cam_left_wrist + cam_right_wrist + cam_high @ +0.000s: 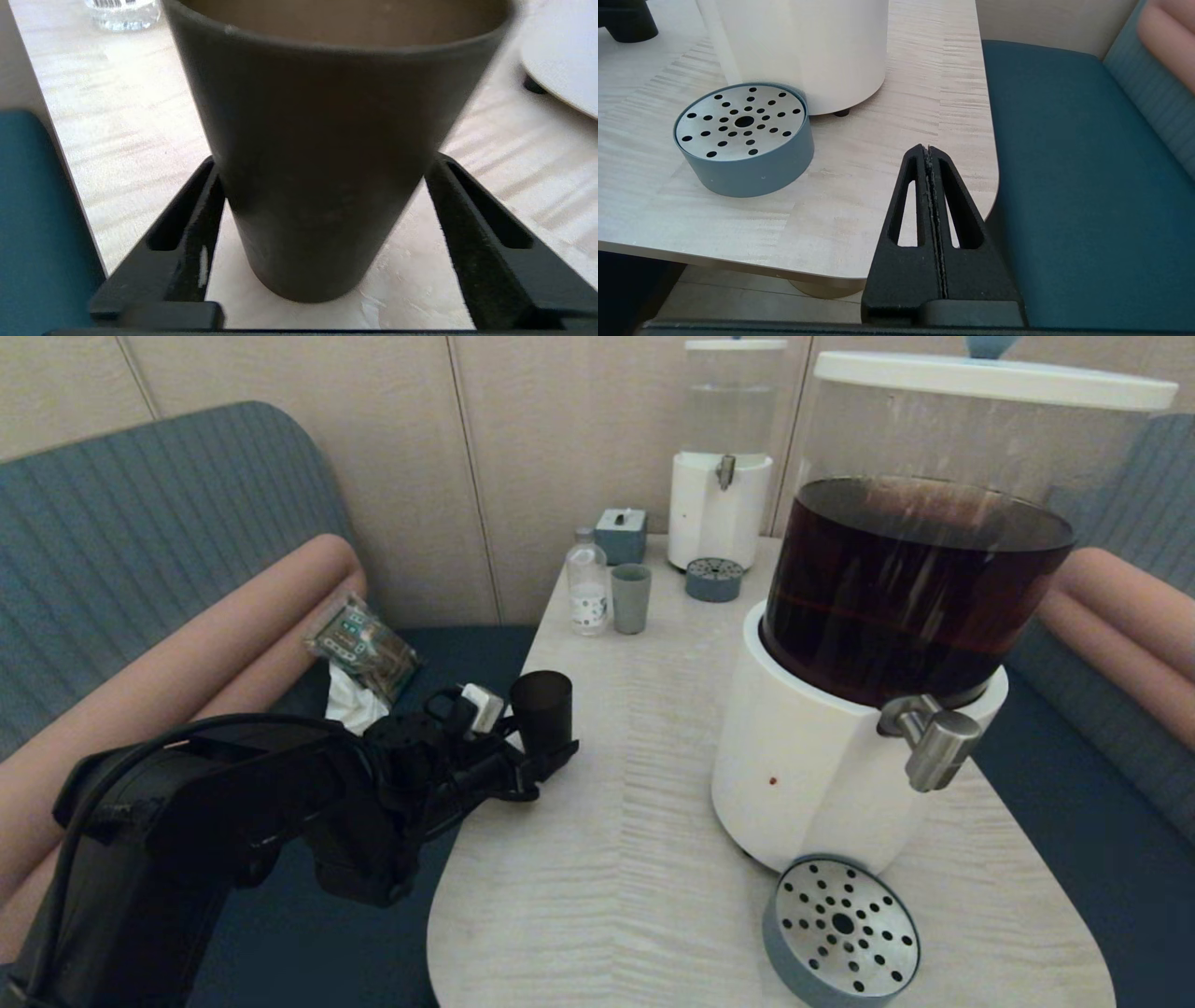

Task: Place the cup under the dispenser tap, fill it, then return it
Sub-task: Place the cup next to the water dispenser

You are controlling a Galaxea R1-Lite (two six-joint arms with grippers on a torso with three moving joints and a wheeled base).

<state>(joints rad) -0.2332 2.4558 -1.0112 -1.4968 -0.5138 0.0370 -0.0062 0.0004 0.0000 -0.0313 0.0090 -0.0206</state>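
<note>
The cup (pixel 542 709) stands upright near the left edge of the bench (pixel 635 784), between the fingers (pixel 196 233) of the left end effector (pixel 551 761). In the left wrist view both fingers stand spread on either side of the cup's lower body, with a sliver of pale bench showing between each finger and the tapered wall lower down (whether the fingertips touch the cup higher up cannot be told). The cup's base rests on the bench surface.

The tap (pixel 934 737) juts from the white base of the big dispenser (pixel 822 765), which holds dark brown liquid and sits well apart from the cup, toward the bench's right side. A round perforated drip tray (pixel 840 929) lies on the bench just in front of the dispenser, below the tap.

Farther back stand a clear bottle (pixel 587 583) and a grey-blue cup (pixel 630 599), side by side, and behind them a second dispenser (pixel 721 476) with clear liquid.

The right end effector (pixel 930 154) hangs off the bench's near right corner, over the blue seat (pixel 1087 186), its fingers pressed together with nothing between them.
</note>
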